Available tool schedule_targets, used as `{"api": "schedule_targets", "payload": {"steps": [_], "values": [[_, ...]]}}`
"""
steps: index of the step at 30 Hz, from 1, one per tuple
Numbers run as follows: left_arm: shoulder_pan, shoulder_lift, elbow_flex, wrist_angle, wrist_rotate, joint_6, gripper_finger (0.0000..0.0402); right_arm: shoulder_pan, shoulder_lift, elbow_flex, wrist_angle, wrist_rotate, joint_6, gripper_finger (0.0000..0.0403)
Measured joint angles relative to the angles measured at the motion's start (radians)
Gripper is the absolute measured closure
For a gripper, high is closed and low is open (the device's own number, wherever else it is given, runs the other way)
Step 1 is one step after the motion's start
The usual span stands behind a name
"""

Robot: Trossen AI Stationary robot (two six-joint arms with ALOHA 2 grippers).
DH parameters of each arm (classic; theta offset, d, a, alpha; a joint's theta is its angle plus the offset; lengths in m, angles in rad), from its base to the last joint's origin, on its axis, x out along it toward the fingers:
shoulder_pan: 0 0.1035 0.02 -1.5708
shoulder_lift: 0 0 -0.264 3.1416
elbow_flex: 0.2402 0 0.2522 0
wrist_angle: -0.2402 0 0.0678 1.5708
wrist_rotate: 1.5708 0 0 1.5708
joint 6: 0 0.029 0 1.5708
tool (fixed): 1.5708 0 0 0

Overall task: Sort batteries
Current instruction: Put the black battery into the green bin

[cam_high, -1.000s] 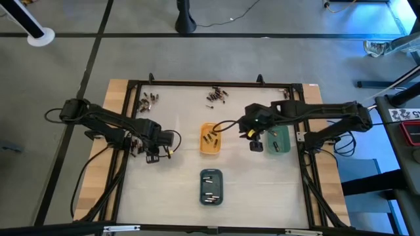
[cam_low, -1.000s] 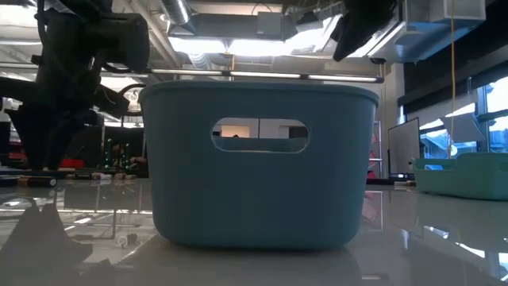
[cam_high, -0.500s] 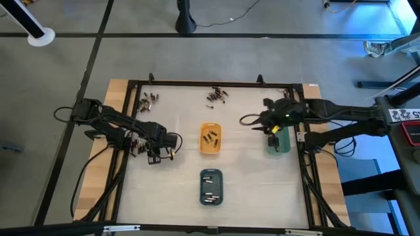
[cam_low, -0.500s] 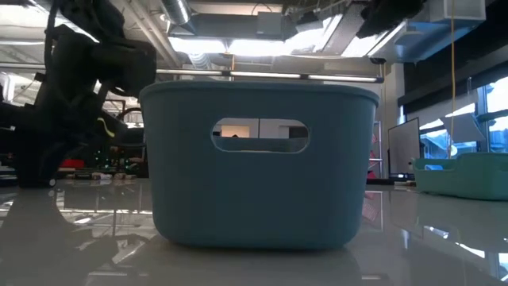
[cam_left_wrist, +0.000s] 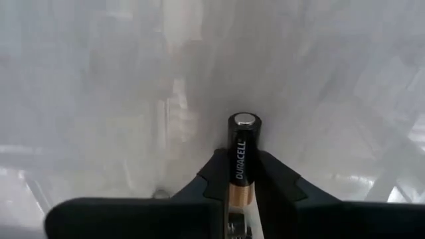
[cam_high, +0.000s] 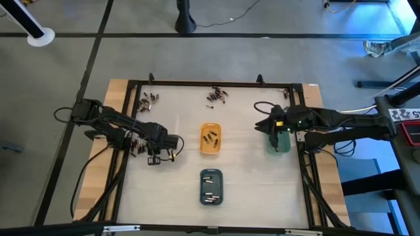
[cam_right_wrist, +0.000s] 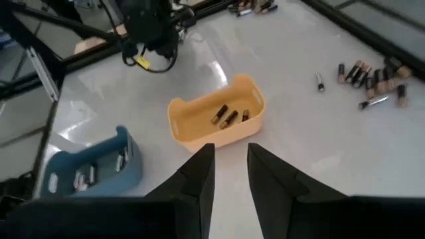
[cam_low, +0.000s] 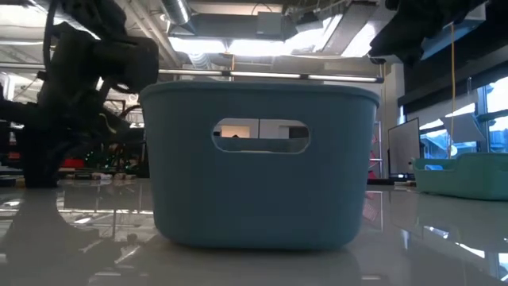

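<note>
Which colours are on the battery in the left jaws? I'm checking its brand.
Black with a copper band on the battery; left wrist view shows it best.

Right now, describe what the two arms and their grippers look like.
Both arms are dark, slim and jointed, with black cables looping alongside. The left gripper carries a small yellow tag near its wrist; its fingers are black, angular wedges. The right gripper shows a yellow spot and a green light; its fingers are black, tapering blades.
</note>
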Motion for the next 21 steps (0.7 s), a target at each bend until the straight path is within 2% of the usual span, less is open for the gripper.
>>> {"api": "schedule_targets", "payload": {"steps": [2,4,15,21], "values": [[0.007,-0.016,0.032,0.067,-0.014,0.013,0.0365,0.000,0.011,0.000,0.002,-0.001,0.033,0.0311],[0.012,-0.029,0.049,0.049,-0.013,0.018,0.0364,0.000,0.018,0.004,-0.013,-0.014,0.067,0.0311],[0.049,-0.056,0.251,0.157,-0.009,0.102,0.0365,-0.001,0.016,0.036,-0.306,-0.005,0.169,0.0311],[0.086,-0.054,0.333,0.235,-0.008,0.148,0.0365,-0.001,0.016,0.035,-0.242,0.031,0.137,0.0311]]}}
